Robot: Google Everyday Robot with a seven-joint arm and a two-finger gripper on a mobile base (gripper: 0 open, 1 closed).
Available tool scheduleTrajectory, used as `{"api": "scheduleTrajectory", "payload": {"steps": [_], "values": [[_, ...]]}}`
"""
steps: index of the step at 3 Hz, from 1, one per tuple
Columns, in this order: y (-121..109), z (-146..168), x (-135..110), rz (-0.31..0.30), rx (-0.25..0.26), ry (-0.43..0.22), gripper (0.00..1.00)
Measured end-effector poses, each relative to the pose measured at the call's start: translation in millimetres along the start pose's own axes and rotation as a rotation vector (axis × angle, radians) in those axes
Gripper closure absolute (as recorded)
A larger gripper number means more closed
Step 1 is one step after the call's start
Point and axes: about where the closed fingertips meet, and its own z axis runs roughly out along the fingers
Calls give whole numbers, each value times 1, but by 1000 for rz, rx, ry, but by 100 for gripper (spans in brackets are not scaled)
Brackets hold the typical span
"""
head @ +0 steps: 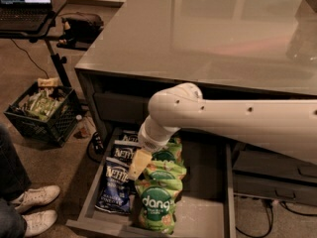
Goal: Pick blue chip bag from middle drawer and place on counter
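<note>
Apparently the gripper (pixel 139 164) hangs above the blue chip bag (pixel 115 185) in the drawer (pixel 88 198), open or closed I cannot tell; grasping and the counter (pixel 198 38) remain.

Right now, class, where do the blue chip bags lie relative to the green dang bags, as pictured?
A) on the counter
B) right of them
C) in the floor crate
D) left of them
D: in the middle drawer the blue chip bags lie left of the green dang bags in the picture, with the gripper poised above where they meet.
</note>
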Motion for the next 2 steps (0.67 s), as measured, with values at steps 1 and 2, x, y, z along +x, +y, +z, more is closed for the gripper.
{"api": "scheduleTrajectory", "payload": {"steps": [1, 2], "values": [[-8, 44, -1, 22, -38, -33, 0], [-13, 86, 6, 50, -76, -45, 0]]}}
